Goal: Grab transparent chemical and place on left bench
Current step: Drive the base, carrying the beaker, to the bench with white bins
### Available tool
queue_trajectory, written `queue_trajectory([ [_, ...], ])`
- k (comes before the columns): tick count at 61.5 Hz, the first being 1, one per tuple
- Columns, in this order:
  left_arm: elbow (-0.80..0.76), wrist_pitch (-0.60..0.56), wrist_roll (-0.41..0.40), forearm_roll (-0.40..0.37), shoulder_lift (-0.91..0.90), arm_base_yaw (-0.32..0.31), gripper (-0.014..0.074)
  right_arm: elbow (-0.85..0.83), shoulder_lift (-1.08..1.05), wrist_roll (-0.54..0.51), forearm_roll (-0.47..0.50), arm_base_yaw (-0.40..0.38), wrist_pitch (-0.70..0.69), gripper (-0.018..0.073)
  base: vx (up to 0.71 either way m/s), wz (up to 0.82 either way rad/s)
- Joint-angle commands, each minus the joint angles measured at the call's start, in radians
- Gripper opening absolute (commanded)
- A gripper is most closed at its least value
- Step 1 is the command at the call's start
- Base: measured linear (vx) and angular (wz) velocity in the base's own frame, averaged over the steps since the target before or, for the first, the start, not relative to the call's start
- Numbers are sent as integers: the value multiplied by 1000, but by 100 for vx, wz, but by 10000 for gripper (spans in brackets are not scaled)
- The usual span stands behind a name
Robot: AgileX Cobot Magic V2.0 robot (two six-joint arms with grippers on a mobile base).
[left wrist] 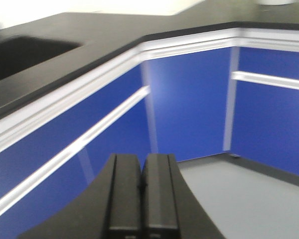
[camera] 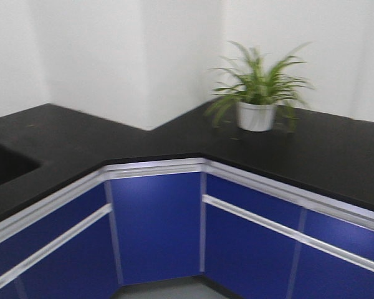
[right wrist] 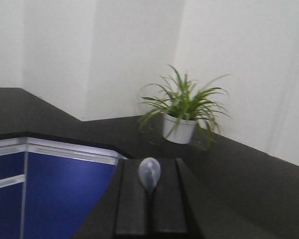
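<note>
Your right pincer [right wrist: 149,195] is closed on the slim translucent whitish plastic dropper pipette [right wrist: 149,173]; only its bulb end stands out above the jaws, so I judge the stem is clamped between them against slipping during the carry. Your left pincer [left wrist: 141,167] is shut with nothing in it and hangs low before the blue cabinet fronts [left wrist: 189,99], probably out of the way. The wide matte black worktop on the left [camera: 75,134], backed by the white wall [camera: 93,56], does not yet bear the pipette.
</note>
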Motion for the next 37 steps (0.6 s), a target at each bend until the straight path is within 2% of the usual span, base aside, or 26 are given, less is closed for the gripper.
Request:
queue_trajectory([
  [1,16,-78,-8,-1,-19,-2,-3,-28,9,-1,-2,-3,-82,-4,-14,85],
  [18,16,-78,-8,-1,-19,-2,-3,-28,9,-1,-2,-3,-82,-4,-8,79],
  [37,16,-78,-8,-1,-19,-2,-3,-28,9,-1,-2,-3,-82,-4,4,75],
])
